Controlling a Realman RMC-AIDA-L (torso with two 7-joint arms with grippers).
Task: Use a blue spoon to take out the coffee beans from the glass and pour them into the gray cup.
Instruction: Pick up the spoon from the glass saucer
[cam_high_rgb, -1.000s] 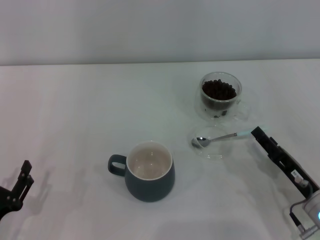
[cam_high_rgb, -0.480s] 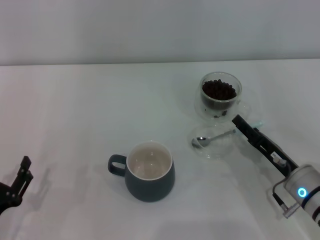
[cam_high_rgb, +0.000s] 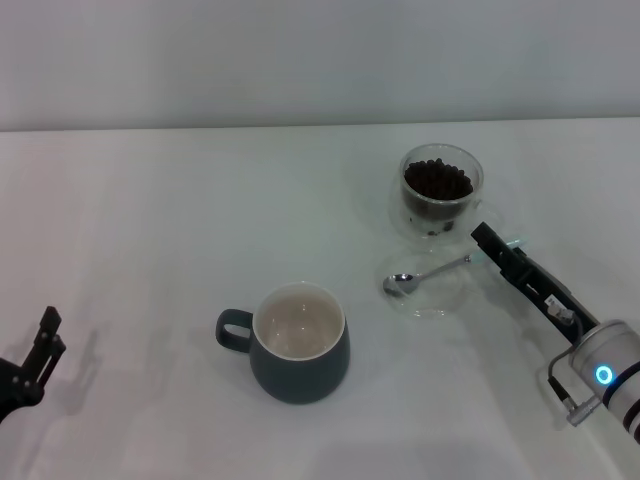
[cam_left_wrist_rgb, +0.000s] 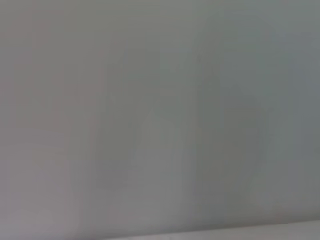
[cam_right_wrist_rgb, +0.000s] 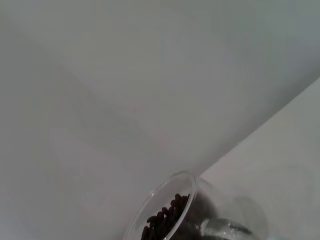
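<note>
White table (cam_high_rgb: 150, 220) — right claw (cam_high_rgb: 484, 240) at blue spoon (cam_high_rgb: 432, 273) handle

Hiding most of the blue spoon (cam_high_rgb: 432, 273) handle behind the right gripper (cam_high_rgb: 484, 239); cutting off the glass (cam_right_wrist_rgb: 165, 210) at the right wrist picture's edge.

No words, brands or numbers can be read anywhere in these views. The only sign-like mark is a small glowing blue ring on the white wrist housing of the right arm (cam_high_rgb: 604, 375), at the lower right of the head view (a light, not a character). A tiny pale tag sits on that arm's black finger section, too small to read.
</note>
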